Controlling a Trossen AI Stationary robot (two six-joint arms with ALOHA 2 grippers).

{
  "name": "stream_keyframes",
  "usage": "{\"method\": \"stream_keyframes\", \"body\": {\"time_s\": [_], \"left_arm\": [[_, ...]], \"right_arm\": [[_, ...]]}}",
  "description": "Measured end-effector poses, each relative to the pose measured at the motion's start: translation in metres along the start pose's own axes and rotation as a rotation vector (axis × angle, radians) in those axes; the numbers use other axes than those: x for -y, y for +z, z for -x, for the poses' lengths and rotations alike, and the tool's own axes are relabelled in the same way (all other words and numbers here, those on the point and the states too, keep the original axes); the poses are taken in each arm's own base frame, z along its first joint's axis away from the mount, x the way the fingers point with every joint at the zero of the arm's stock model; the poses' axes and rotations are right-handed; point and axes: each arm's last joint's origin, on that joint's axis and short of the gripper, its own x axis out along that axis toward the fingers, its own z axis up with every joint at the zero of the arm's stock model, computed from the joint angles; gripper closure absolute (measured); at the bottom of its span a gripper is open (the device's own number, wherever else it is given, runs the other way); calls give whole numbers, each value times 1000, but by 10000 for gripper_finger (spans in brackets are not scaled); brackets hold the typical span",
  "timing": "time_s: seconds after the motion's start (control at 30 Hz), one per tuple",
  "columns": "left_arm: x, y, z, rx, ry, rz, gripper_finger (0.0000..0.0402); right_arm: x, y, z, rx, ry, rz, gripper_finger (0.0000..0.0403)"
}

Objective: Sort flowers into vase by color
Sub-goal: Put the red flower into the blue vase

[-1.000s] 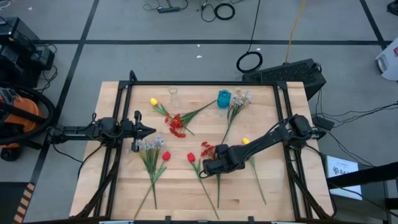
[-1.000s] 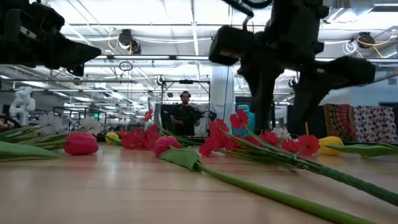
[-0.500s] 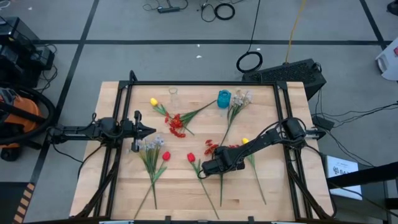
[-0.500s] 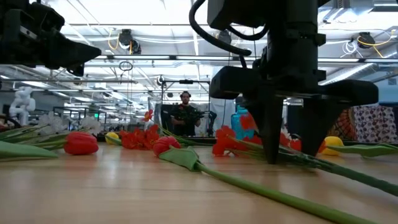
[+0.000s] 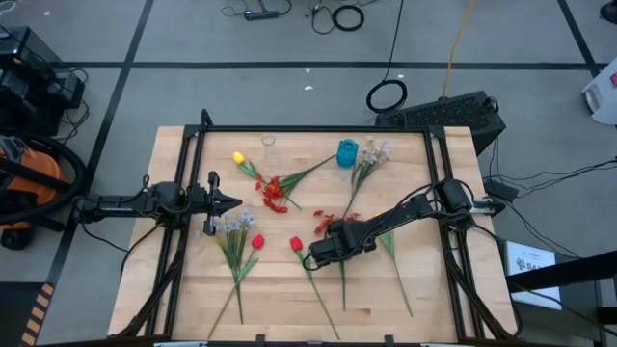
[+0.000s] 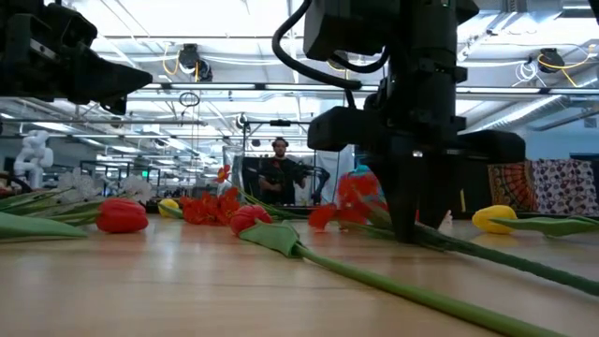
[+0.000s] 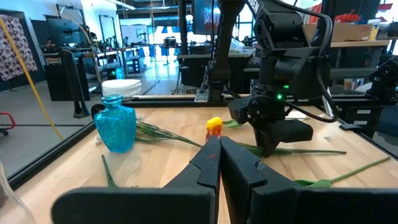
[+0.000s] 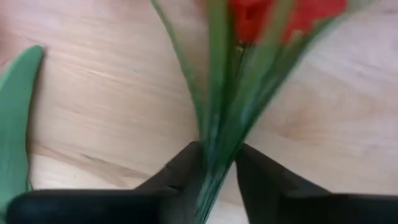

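My right gripper stands down on the table's middle, closing on the green stems of a red small-blossom spray, whose red blossoms show just past the fingers in the right wrist view. In the low view the gripper reaches the tabletop. My left gripper is shut and empty, held above the table's left side; its wrist view shows the fingers together. A blue vase and a clear glass vase stand upright at the far edge. My right gripper has the spray's bundle of green stems between its two fingers, a short way below the blossoms. The fingers come from above, pointing down, and lie across the stems. The spray lies on the table, its long stem running toward the near edge.
Other flowers lie flat on the wood: a yellow tulip, a red spray, a white spray by the blue vase, a white spray, two red tulips, and a yellow tulip beside my right arm.
My right gripper has gone down onto the table and a little toward the far edge, and is closing its fingers on the red spray's stems. The spray stays on the table.
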Motion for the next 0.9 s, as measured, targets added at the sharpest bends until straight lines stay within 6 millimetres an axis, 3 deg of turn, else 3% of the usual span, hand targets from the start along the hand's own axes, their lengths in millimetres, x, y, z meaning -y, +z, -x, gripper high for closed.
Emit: {"method": "stream_keyframes", "body": {"time_s": [0.17, 0.43, 0.67, 0.9], "left_arm": [[0, 0, 0, 0, 0, 0, 386], [0, 0, 0, 0, 0, 0, 386], [0, 0, 0, 0, 0, 0, 386], [0, 0, 0, 0, 0, 0, 386]], "right_arm": [[-1, -1, 0, -17, 7, -1, 389], [-2, -17, 8, -23, 30, 41, 398], [2, -27, 68, 223, 161, 64, 400], [29, -16, 128, 607, 230, 51, 400]]}}
